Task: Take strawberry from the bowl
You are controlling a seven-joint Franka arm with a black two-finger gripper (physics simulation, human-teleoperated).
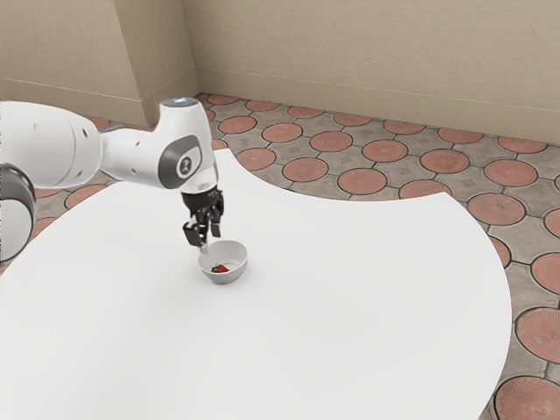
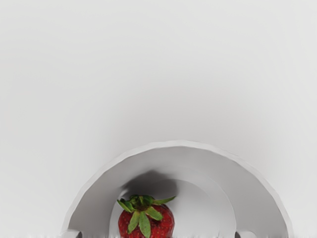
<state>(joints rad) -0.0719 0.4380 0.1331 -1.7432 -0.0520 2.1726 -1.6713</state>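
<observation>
The tool (image 1: 211, 244) is released, its fingers parted, just above the bowl (image 1: 229, 277); the strawberry (image 2: 147, 225) lies inside the bowl, on its bottom, below the tool and apart from it; its green leaves show on top; the bowl stands on the white tabletop (image 1: 350, 306) under the tool.

Red strawberry (image 2: 167, 223), green leaves (image 2: 144, 224), grey bowl (image 2: 252, 198), plain white table (image 1: 350, 306).

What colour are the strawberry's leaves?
Green; the strawberry's leaves show best in the wrist view.
</observation>
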